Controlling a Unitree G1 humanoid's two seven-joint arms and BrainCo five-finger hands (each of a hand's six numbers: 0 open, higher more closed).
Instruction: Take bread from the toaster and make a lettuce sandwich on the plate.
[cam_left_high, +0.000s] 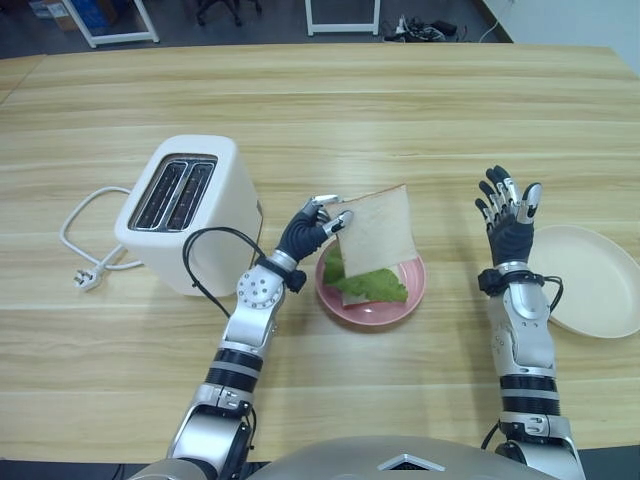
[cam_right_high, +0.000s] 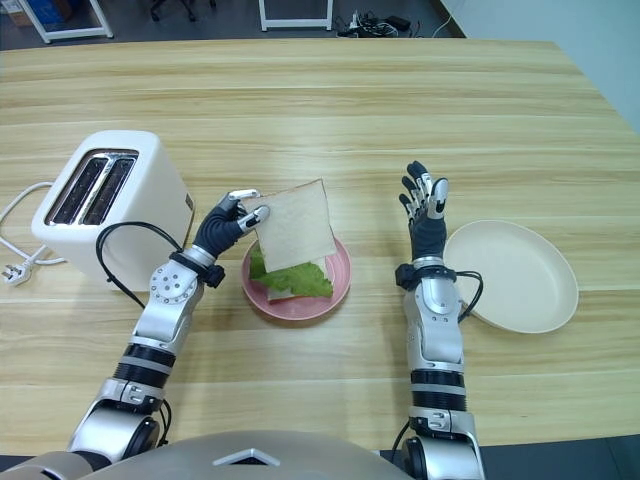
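A white toaster (cam_left_high: 185, 212) stands at the left with both slots looking dark. My left hand (cam_left_high: 308, 230) is shut on the edge of a slice of bread (cam_left_high: 380, 226), which tilts above the pink plate (cam_left_high: 395, 305). On that plate a green lettuce leaf (cam_left_high: 375, 286) lies over another slice (cam_right_high: 283, 290). My right hand (cam_left_high: 510, 215) stands upright and open, right of the pink plate, holding nothing.
A cream plate (cam_left_high: 598, 280) sits at the right, just beside my right forearm. The toaster's white cord and plug (cam_left_high: 88, 278) trail off to its left. Bare wooden table (cam_left_high: 350, 110) stretches behind.
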